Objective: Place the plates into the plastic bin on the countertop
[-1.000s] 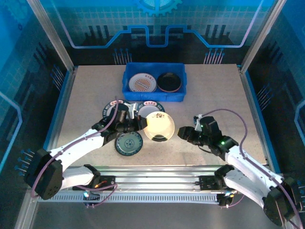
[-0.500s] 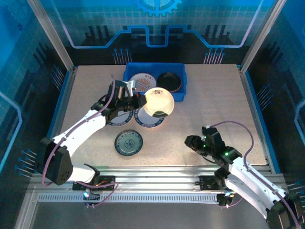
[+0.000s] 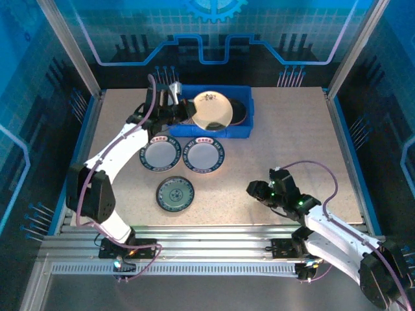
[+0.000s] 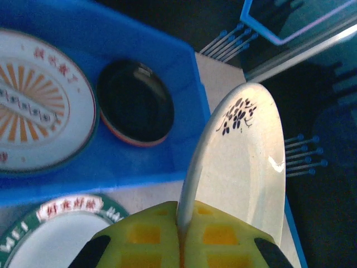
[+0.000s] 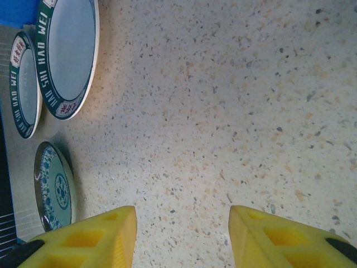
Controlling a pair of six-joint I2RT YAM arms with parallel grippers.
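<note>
Over blue bin, glossy cream plate w/ dark flower sprig.

Right wrist view: green-rimmed plate is showing "HAO SHI WEI" in white letters on its rim, plus red Chinese characters on a white banner, too small to read. Second green-rimmed plate is carrying the same lettering. Left wrist view: white plate with green rim is showing "WEI" and red characters. Orange sunburst plate is bearing red Chinese characters, unreadable.
</note>
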